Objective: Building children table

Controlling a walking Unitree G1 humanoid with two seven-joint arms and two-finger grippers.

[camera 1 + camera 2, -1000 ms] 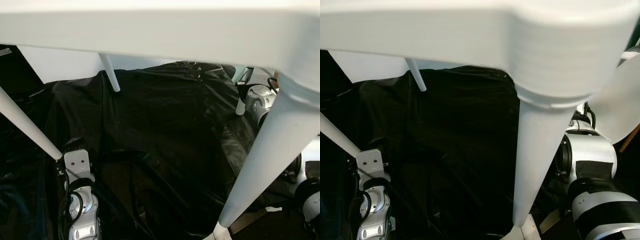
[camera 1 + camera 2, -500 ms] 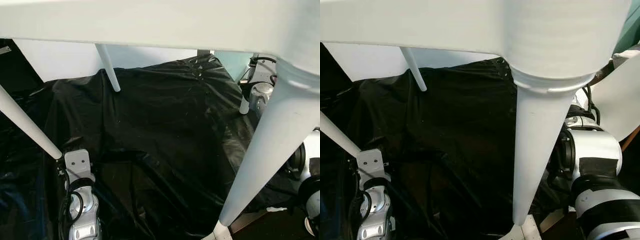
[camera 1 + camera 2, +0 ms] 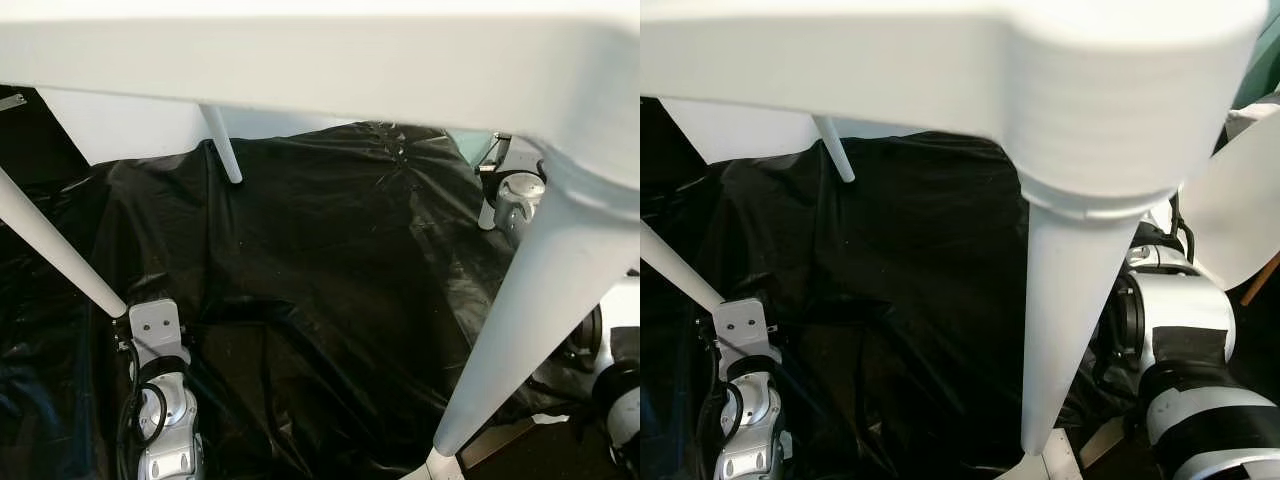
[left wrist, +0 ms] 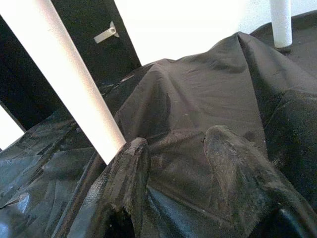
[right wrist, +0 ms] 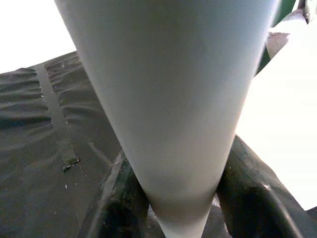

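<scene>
right tool (image 5: pixel 173 198) is clamped around the near leg (image 5: pixel 168 99) under the white table top (image 3: pixel 300 60), left tool (image 4: pixel 173 163) sits empty beside the left leg (image 4: pixel 69 84), so I'd twist slow and keep that leg straight

Looks like an indoor room set up for assembly work: black plastic sheet (image 3: pixel 320 260) spread over the floor, plain white wall (image 3: pixel 120 125) behind.
</scene>
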